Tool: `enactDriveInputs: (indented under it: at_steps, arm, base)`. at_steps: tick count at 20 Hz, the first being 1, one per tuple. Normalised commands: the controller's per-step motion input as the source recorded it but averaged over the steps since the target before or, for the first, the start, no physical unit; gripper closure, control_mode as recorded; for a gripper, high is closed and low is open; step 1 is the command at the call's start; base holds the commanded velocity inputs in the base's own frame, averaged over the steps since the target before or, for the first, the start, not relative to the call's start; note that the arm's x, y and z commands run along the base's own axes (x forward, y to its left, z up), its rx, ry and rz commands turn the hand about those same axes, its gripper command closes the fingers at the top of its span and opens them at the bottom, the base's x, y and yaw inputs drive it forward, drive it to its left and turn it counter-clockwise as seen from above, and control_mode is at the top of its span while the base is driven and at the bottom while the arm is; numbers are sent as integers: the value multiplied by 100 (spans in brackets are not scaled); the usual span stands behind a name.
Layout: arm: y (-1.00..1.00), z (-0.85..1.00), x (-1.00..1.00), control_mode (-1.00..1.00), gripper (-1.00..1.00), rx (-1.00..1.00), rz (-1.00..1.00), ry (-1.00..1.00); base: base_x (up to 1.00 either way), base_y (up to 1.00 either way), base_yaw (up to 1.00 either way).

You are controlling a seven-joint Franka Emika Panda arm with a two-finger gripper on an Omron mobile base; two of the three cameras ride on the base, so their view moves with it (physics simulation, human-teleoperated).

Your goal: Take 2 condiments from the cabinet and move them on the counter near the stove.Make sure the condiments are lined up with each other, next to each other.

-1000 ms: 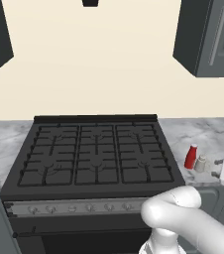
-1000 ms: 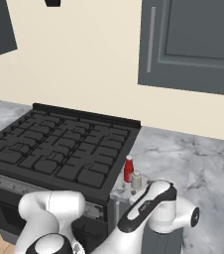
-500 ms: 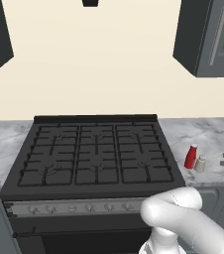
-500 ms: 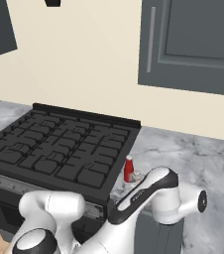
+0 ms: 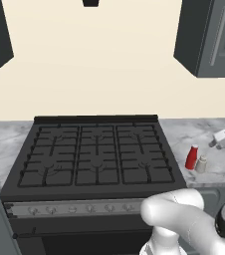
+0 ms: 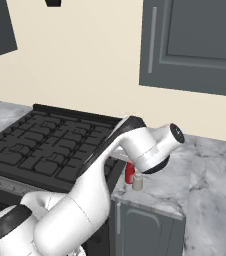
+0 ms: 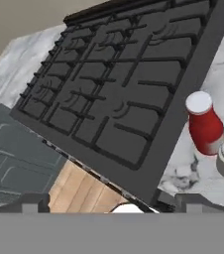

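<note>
Stove (image 5: 97,159): wide black gas range with cast grates, set between two stretches of counter, knob strip along its front edge. Counter (image 5: 219,167): grey-white veined marble; the stretch to the stove's right carries both condiments near its front edge, just beside the stove's right edge. Cabinet (image 6: 195,45): dark grey wall unit above that stretch, door closed, long silver bar handle. Arm (white, dark joints): elbow raised over the counter's front edge in the right base view, hand out past the condiments. Gripper (image 7: 111,201): fingertips barely clear the bottom of the hand view, too little to tell whether spread or pressed together; nothing seen between them. Red squeeze bottle (image 5: 191,157): slim, white cap, upright. Beige jar (image 5: 201,164): short, light perforated lid, upright, just beside the bottle on the side away from the stove and a little nearer the counter's front edge; touching or narrowly apart, cannot tell. Judgement: both items appear placed and side by side, so the step in hand looks like clearing away; lift the hand straight up and back, keeping the elbow off the pair so neither is nudged out of line.
</note>
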Motion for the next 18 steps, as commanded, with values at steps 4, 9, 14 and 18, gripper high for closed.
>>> enactDriveInputs:
  at_steps: [4, 9, 14, 18]
  arm:
    - [100, 4, 0, -100, -100, -15, -21, 35]
    - [100, 0, 3, -100, -100, -31, -25, 26]
    - [95, 14, -3, -100, -100, -28, -29, 3]
    - [61, 37, -6, -100, -100, -16, -31, 2]
  base:
    - [0, 0, 0]
    - [0, 0, 0]
    - [0, 0, 0]
    - [0, 0, 0]
